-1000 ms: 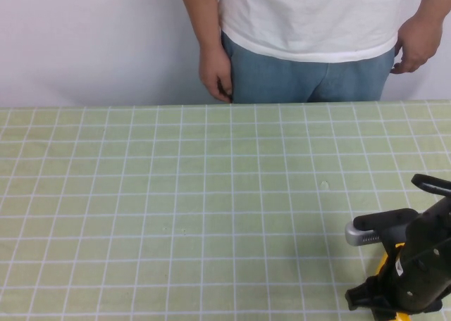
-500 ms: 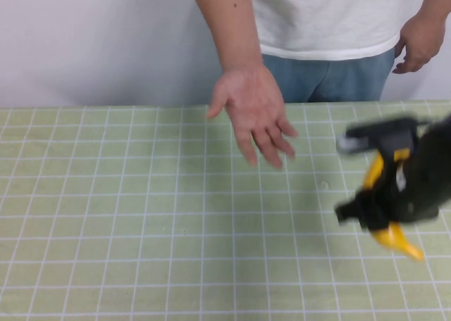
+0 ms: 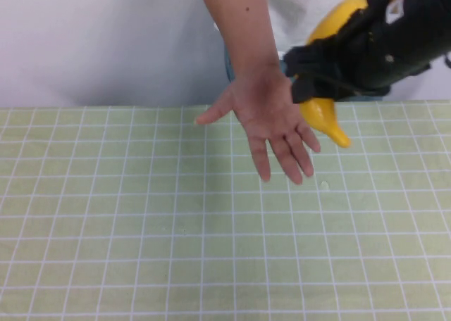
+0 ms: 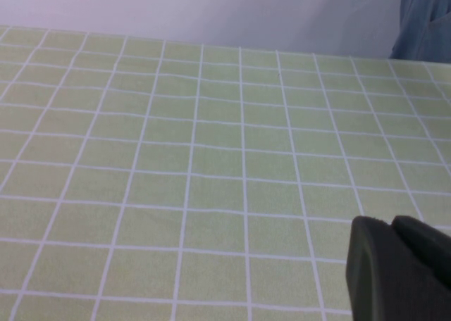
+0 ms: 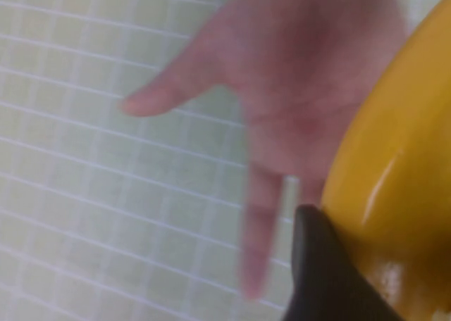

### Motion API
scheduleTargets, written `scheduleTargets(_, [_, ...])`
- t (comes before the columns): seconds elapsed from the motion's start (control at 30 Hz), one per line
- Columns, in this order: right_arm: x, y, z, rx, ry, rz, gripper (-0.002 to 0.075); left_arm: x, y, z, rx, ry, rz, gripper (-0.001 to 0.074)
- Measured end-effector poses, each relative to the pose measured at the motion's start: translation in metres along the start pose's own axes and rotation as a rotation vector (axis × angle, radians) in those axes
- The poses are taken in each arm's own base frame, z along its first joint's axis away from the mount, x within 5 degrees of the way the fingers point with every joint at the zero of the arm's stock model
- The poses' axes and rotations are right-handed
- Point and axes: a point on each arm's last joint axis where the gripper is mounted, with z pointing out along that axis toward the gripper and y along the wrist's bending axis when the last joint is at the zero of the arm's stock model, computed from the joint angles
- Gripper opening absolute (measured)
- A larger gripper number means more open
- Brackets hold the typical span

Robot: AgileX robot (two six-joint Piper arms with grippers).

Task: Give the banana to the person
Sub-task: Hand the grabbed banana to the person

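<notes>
Here the right end effector clamps the glossy, slippery-looking, rigid bright-yellow plastic banana mid-body beside the person's open hand; the left end effector, unreadable, hangs over the green gridded surface.

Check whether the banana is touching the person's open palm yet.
Cannot tell. In the high view the banana, shut in the right claw, overlaps the hand; no view shows contact or gap.

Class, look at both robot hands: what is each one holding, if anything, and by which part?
The right hand, raised beside the person's open palm, grips the banana around its middle. The left hand, low over the table, holds nothing visible.
</notes>
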Motion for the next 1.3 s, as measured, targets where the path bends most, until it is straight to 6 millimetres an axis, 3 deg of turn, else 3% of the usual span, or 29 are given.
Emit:
scheduleTargets(0.2, [0.002,0.008,0.039,-0.117,0.118,0.031,-0.0005,0.0,0.0,0.0,0.0,0.0,0.0,0.0001])
scheduleTargets(0.27, [0.01,-0.001,0.059,-0.063,0.17,0.001,-0.0005,0.0,0.0,0.0,0.0,0.0,0.0,0.0001])
scheduleTargets(0.3, [0.004,0.005,0.056,-0.105,0.153,0.016,-0.0005,0.0,0.0,0.0,0.0,0.0,0.0,0.0001])
scheduleTargets(0.37, [0.011,-0.002,0.072,-0.066,0.189,0.009,0.0,0.0,0.0,0.0,0.0,0.0,0.0,0.0001])
scheduleTargets(0.4, [0.003,0.002,0.068,-0.076,0.152,0.003,0.0008,0.0,0.0,0.0,0.0,0.0,0.0,0.0001])
scheduleTargets(0.5, [0.002,0.001,0.071,-0.071,0.136,0.0,0.0081,0.0,0.0,0.0,0.0,0.0,0.0,0.0001])
scheduleTargets(0.57, [0.008,-0.003,0.078,-0.056,0.16,0.004,0.018,0.0,0.0,0.0,0.0,0.0,0.0,0.0001])
scheduleTargets(0.7, [0.008,-0.003,0.078,-0.053,0.16,0.002,0.0303,0.0,0.0,0.0,0.0,0.0,0.0,0.0001])
scheduleTargets(0.8, [0.001,0.0,0.071,-0.066,0.128,-0.004,0.0304,0.0,0.0,0.0,0.0,0.0,0.0,0.0001])
scheduleTargets(0.83, [0.008,-0.004,0.078,-0.052,0.159,0.0,0.0304,0.0,0.0,0.0,0.0,0.0,0.0,0.0001])
scheduleTargets(1.0, [0.007,-0.005,0.072,-0.031,0.14,-0.024,0.0305,0.0,0.0,0.0,0.0,0.0,0.0,0.0001])
scheduleTargets(1.1, [0.004,-0.004,0.057,-0.025,0.099,-0.044,0.0323,0.0,0.0,0.0,0.0,0.0,0.0,0.0001])
scheduleTargets(1.3, [-0.001,0.001,0.02,-0.034,-0.006,-0.074,0.0435,0.0,0.0,0.0,0.0,0.0,0.0,0.0001])
